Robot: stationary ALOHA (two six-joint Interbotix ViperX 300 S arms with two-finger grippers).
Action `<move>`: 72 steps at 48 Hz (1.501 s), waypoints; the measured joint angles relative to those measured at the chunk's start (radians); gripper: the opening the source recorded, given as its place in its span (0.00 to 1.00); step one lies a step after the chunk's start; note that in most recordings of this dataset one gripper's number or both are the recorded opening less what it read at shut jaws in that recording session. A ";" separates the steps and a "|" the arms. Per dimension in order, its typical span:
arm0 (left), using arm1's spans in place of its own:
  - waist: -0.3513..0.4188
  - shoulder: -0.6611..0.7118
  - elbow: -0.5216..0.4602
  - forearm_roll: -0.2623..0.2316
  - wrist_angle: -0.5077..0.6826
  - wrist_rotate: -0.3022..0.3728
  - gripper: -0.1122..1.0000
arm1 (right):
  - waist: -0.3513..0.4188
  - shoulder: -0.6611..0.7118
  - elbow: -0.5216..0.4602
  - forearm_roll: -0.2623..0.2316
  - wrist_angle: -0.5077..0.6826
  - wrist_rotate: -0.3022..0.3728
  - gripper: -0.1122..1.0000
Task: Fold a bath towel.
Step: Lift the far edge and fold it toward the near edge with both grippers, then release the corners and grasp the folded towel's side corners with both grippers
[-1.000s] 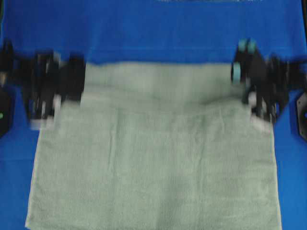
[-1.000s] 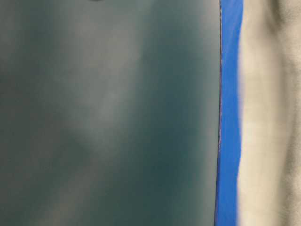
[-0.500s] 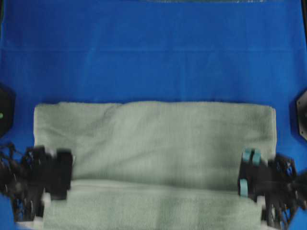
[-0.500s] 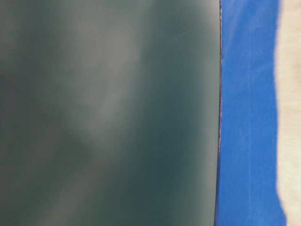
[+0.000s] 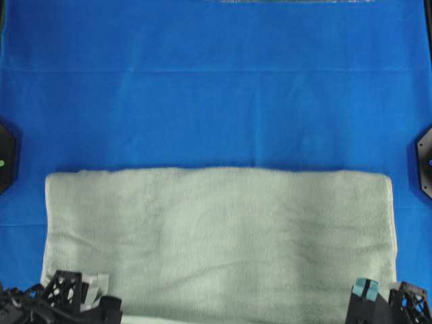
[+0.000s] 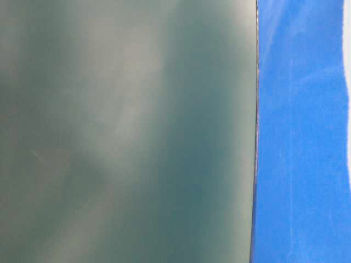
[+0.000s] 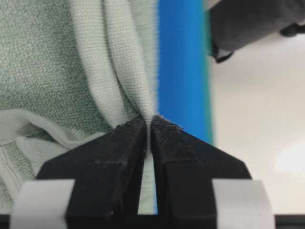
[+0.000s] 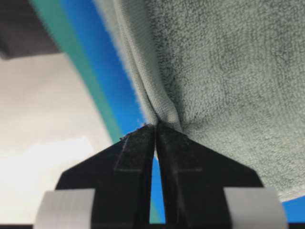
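The pale sage-green bath towel [image 5: 216, 243] lies doubled over as a wide band across the near part of the blue table cover [image 5: 216, 88]. My left gripper [image 5: 94, 293] is at the towel's near left corner and my right gripper [image 5: 365, 293] at its near right corner, both partly cut off by the frame's bottom edge. In the left wrist view my left gripper [image 7: 148, 121] is shut on the towel's hemmed border [image 7: 119, 71]. In the right wrist view my right gripper [image 8: 156, 128] is shut on the hem [image 8: 147, 81] of the towel [image 8: 228, 71].
Black arm bases stand at the left edge [image 5: 5, 158] and the right edge [image 5: 425, 162]. The table's near edge and pale floor [image 7: 257, 119] show just beyond the grippers. The table-level view shows a dark blurred surface [image 6: 126, 131] and blue cover [image 6: 296, 137].
Both grippers have carried the towel's held edge from the far side down to the near edge, laying it over the rest. The towel now covers only the near part of the table.
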 measured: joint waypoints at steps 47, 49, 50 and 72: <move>0.086 -0.058 -0.002 0.038 0.216 0.077 0.79 | -0.046 -0.081 -0.037 -0.143 0.219 0.014 0.62; 0.100 -0.095 -0.002 0.058 0.255 0.097 0.79 | -0.061 -0.121 -0.035 -0.169 0.270 0.011 0.63; 0.107 -0.112 -0.002 0.069 0.272 0.104 0.79 | -0.071 -0.138 -0.034 -0.181 0.293 0.009 0.63; 0.416 -0.410 0.238 0.239 0.380 0.150 0.80 | -0.436 -0.518 0.284 -0.233 0.425 -0.219 0.63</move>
